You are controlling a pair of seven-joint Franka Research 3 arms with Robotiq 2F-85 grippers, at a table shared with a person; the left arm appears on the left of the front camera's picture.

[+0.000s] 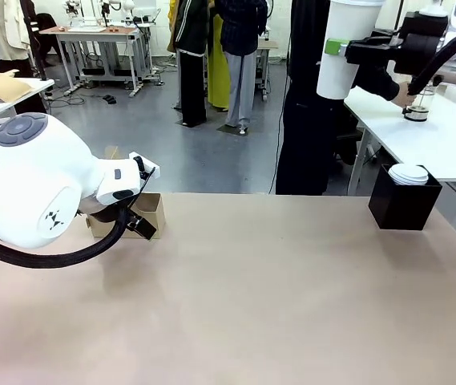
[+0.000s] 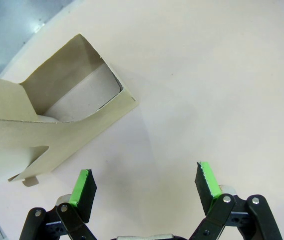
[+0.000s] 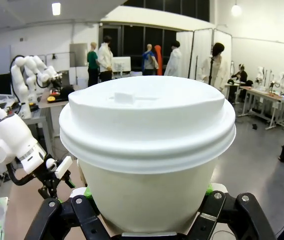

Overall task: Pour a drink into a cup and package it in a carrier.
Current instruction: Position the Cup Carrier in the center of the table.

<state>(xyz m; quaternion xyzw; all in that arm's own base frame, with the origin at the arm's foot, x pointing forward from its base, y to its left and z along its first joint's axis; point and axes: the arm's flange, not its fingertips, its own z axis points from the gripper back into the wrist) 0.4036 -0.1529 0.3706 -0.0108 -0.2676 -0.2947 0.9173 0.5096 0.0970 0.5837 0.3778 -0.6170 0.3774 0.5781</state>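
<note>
Jaws on my right arm pinch a white cup [image 3: 146,150] with a white lid, 1 green pad [image 1: 336,46] pressed against its side. In the front view this cup [image 1: 346,48] is held high in the air, roughly upright, near the far right edge of the tan counter [image 1: 252,305], well above its surface.

My left jaws are spread wide with nothing between them. Their 2 green pads [image 2: 82,187] point down at the bare counter [image 2: 206,75]. The brown cardboard carrier [image 2: 67,110] sits just beside them, not touching, with 1 open pocket facing the camera. From the front, the carrier [image 1: 154,207] stands at the far left of the counter, partly hidden behind my left wrist.

A black box [image 1: 400,207] stands at the far right of the counter, with round white lids [image 1: 409,174] stacked in its top.

Beyond it, on a white side counter [image 1: 452,144], stands a small glass carafe [image 1: 417,103]. A person in dark clothes has a hand [image 1: 404,95] on it. The carafe is too small in view to tell how much drink it holds.
</note>
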